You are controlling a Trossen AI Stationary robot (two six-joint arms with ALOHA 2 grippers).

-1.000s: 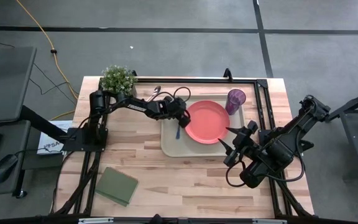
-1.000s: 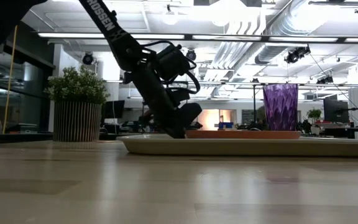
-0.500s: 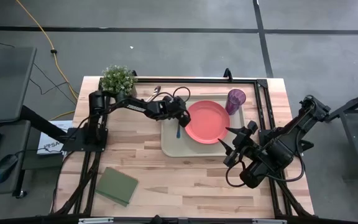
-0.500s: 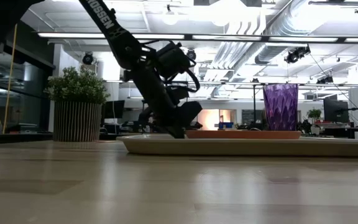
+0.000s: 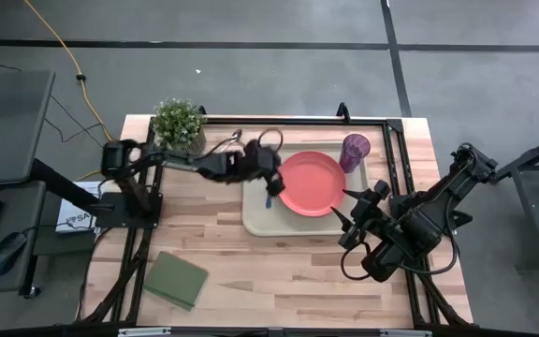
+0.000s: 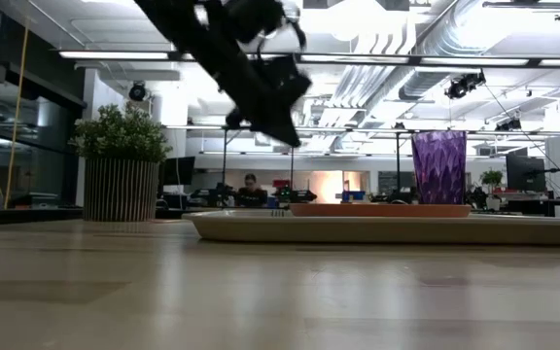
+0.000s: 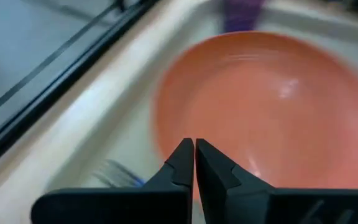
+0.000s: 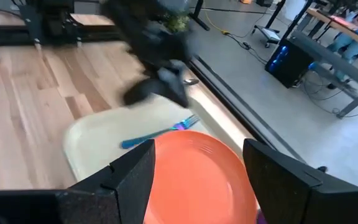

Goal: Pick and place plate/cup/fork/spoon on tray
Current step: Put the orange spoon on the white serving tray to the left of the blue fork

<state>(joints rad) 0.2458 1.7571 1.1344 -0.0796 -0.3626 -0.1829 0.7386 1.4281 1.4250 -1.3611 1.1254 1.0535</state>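
Observation:
The beige tray (image 5: 255,221) holds the orange-red plate (image 5: 313,183), with the purple cup (image 5: 355,149) at its far right corner. The blue fork (image 5: 269,198) lies flat on the tray, next to the plate's left edge. My left gripper (image 5: 269,178) hangs shut and empty above the fork, clear of the tray (image 6: 358,228) in the low view. The spoon (image 5: 234,139) lies on the table beyond the tray's far left corner. My right gripper (image 5: 352,221) waits open above the tray's near right corner.
A potted plant (image 5: 178,120) stands at the far left of the table, close to the spoon. A green square pad (image 5: 176,279) lies near the front left. A black frame (image 5: 393,159) runs along the far and right sides.
My left gripper has risen, still shut, from just above the tray's left part to well above it, and has tipped up a little. The fork lies on the tray where it was.

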